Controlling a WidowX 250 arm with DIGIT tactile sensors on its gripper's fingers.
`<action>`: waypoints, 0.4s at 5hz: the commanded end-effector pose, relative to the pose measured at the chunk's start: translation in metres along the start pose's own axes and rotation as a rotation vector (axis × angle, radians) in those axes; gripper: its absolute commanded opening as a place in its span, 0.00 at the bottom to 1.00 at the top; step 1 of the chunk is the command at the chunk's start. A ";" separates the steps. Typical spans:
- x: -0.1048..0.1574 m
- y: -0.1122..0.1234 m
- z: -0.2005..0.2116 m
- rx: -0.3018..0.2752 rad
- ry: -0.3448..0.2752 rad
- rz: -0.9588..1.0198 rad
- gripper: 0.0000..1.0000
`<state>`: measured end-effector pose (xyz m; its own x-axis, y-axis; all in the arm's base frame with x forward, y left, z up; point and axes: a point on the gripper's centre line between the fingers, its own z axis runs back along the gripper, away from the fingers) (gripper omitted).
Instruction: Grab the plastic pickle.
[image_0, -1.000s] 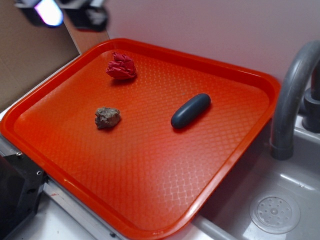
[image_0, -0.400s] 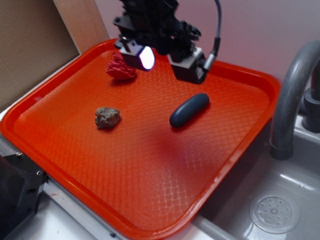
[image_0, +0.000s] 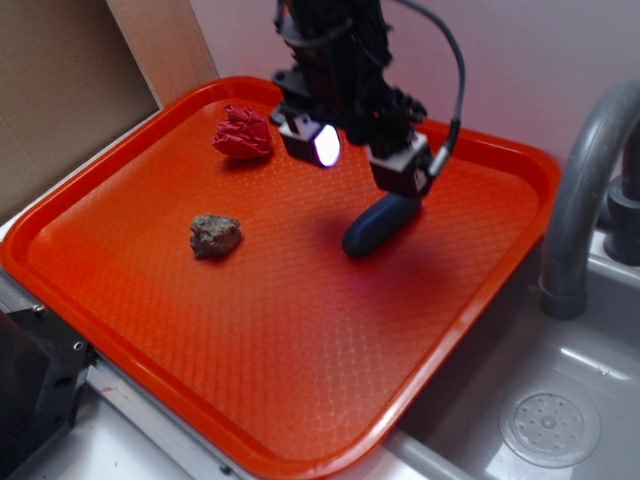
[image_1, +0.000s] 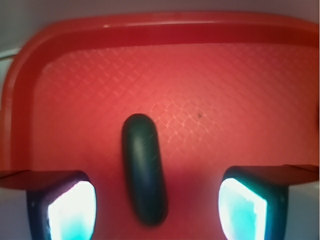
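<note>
Plastic pickle (image_0: 378, 226) lying flat on the orange tray (image_0: 300, 380), toward its faucet (image_0: 585, 200) side. Gripper (image_1: 155, 210) spread wide above the pickle, not touching. Rock chunk (image_0: 215, 235) and red wad (image_0: 242, 133) well apart from the pickle.

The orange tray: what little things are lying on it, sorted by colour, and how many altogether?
Dark blue-grey: 1, the smooth oblong plastic pickle, under the open gripper
Grey-brown: 1, the lumpy rock-like chunk
Red: 1, the wrinkly wad
Total: 3 on the orange plastic tray
</note>
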<state>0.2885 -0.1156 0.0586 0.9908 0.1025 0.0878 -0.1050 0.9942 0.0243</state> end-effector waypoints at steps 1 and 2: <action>0.003 -0.010 -0.027 -0.088 0.010 -0.167 1.00; -0.001 -0.015 -0.029 -0.124 0.009 -0.233 1.00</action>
<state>0.2889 -0.1291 0.0237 0.9895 -0.1303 0.0617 0.1346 0.9884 -0.0703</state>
